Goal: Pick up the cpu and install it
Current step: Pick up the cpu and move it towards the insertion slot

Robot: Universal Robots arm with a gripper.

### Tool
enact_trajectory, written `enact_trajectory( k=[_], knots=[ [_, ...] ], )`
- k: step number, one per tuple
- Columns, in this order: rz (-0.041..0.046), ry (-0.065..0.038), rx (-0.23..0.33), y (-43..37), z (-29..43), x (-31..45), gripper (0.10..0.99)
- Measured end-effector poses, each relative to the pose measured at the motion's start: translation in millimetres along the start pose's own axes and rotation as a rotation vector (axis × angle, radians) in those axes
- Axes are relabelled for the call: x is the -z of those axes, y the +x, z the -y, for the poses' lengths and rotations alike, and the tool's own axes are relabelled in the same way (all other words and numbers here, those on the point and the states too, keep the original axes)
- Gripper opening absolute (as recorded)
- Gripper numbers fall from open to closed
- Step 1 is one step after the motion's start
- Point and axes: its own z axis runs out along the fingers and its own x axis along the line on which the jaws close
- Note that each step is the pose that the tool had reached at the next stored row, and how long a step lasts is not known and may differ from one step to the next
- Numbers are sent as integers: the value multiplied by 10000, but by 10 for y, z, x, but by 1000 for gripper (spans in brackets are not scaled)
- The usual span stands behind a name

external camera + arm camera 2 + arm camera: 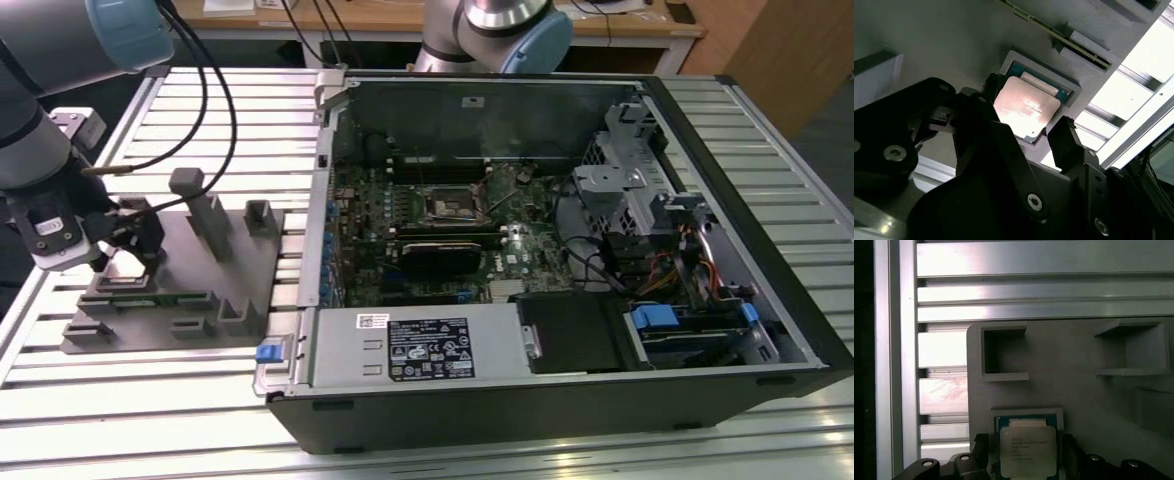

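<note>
Black 2-finger gripper (1027, 101) is straddling the small flat square silver-topped cpu (1028, 450) at a wide spread, 1 finger beside each opposite edge. In both wrist views the cpu is sitting in a square recess of the grey moulded fixture (200, 285). The exterior view is showing the open black computer case (747, 330) just beside the fixture.

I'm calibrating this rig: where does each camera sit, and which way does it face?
Exterior view: off the arm, above the slatted table, looking down on the open computer case and grey fixture; the arm shows.
First wrist view: on the wrist, facing squarely down at the cpu and fixture; the gripper shows.
Second wrist view: on the wrist, slanting past the gripper toward the cpu.
Shared: both wrist views show cpu, fixture, gripper.
</note>
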Motion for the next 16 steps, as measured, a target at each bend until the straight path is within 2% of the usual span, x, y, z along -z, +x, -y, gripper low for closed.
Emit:
enact_trajectory(
  k=[1, 2, 16],
  knots=[
    [-1, 2, 0, 0, 0, 0, 725],
    [1, 2, 0, -1, 0, -1, 659],
    [-9, -8, 332, 1, 3, 11, 643]
  ],
)
